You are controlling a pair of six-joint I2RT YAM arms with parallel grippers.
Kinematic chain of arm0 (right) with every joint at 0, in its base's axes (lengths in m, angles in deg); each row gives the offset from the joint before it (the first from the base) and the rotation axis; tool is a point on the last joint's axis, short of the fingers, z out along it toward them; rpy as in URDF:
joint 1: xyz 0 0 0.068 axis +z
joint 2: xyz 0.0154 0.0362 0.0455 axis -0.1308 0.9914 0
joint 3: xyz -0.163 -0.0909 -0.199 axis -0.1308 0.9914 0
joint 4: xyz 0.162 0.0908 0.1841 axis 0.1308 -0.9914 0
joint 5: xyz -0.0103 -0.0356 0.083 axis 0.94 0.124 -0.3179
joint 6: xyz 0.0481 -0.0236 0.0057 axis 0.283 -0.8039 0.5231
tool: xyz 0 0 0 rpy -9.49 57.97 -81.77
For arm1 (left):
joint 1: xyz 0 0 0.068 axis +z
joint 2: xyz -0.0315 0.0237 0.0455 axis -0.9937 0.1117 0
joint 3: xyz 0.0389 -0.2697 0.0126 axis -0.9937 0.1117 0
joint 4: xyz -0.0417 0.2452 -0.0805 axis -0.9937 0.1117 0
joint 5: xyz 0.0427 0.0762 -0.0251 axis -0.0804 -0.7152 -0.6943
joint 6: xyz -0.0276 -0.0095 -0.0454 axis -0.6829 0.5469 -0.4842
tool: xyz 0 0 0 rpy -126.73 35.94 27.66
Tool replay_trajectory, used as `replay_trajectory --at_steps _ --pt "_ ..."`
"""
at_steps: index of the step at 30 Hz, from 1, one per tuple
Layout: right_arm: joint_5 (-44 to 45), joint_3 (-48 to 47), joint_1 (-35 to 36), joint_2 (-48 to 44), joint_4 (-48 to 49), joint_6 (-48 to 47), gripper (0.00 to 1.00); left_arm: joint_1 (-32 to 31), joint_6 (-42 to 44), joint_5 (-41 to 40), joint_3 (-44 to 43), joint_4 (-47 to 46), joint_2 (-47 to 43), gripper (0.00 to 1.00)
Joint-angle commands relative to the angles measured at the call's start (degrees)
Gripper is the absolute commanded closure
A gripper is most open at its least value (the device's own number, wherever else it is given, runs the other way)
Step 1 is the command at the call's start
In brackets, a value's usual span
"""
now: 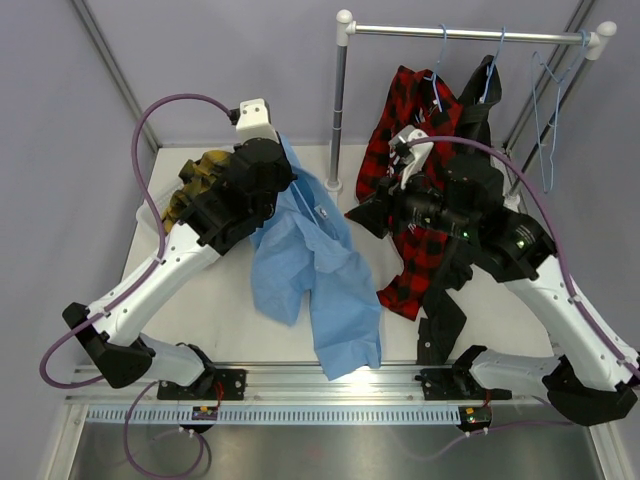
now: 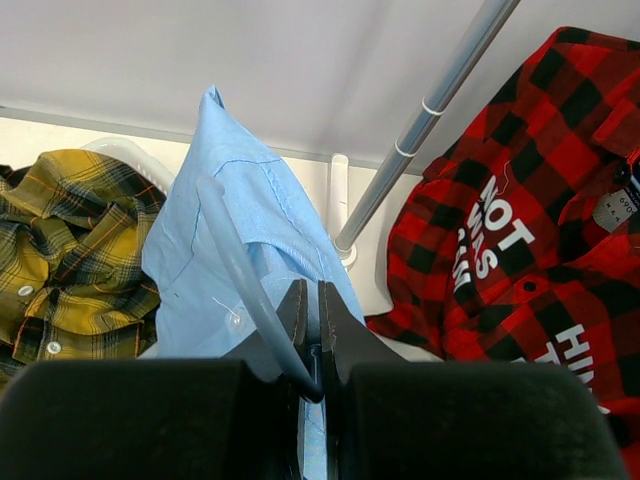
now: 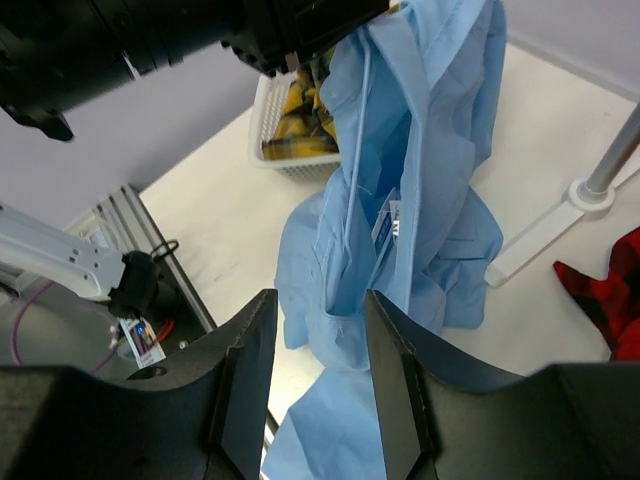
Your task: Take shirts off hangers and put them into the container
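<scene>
The blue shirt (image 1: 310, 260) is off the rail and hangs from my left gripper (image 2: 308, 298) over the middle of the table (image 1: 220, 310). Its long axis runs from the collar end, pinched up high toward the back left, down to a hem that reaches the near edge, and the lower cloth lies bunched on the tabletop. The left gripper's jaws are pressed together on a fold of that shirt, and the pale wire of its hanger (image 2: 228, 250) curves down into the same pinch. My right gripper (image 3: 318, 300) stands partway open, aimed at the hanging blue cloth with nothing between its fingers. I can't tell whether a fingertip brushes the fabric. At the back left, behind the left arm, the container (image 3: 272, 130) holds the yellow shirt (image 2: 60, 250). On the rail (image 1: 470, 35) at the back right hang the red shirt (image 1: 410, 130) and the black shirt (image 1: 482, 95), with a bare spare hanger (image 1: 545, 120) beside them.
</scene>
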Motion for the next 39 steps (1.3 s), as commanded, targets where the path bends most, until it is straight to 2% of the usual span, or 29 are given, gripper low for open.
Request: replay_trajectory --at_steps 1,11,26,30,31,32,33,39 --pt "-3.2 -0.2 1.6 4.4 -3.2 -4.6 0.51 0.1 0.2 -2.7 -2.2 -4.0 -1.4 1.0" --pt "-4.2 0.2 5.3 10.4 -3.5 -5.5 0.49 0.1 1.0 -2.7 -3.0 -3.3 -0.5 1.0" --pt "-1.1 4.0 6.8 12.4 -3.9 -7.1 0.5 0.1 1.9 -2.2 -4.7 -2.7 0.7 1.0" --pt "-0.4 3.8 7.5 12.4 -4.0 -7.1 0.75 0.1 2.3 -2.7 -5.7 -2.0 1.5 1.0" --pt "0.0 3.8 7.7 12.3 -4.0 -7.1 0.91 0.1 2.4 -2.9 -6.1 -1.8 1.7 1.0" --pt "0.0 3.8 8.3 11.9 -4.2 -7.1 0.96 0.2 2.5 -3.1 -6.3 -1.8 2.1 1.0" --pt "0.3 4.0 8.9 11.9 -4.2 -7.0 1.0 0.2 2.4 -3.2 -6.5 -1.3 2.4 1.0" --pt "2.5 8.1 12.1 10.6 -3.0 -5.5 1.0 1.4 0.0 -3.9 -15.7 6.6 7.9 1.0"
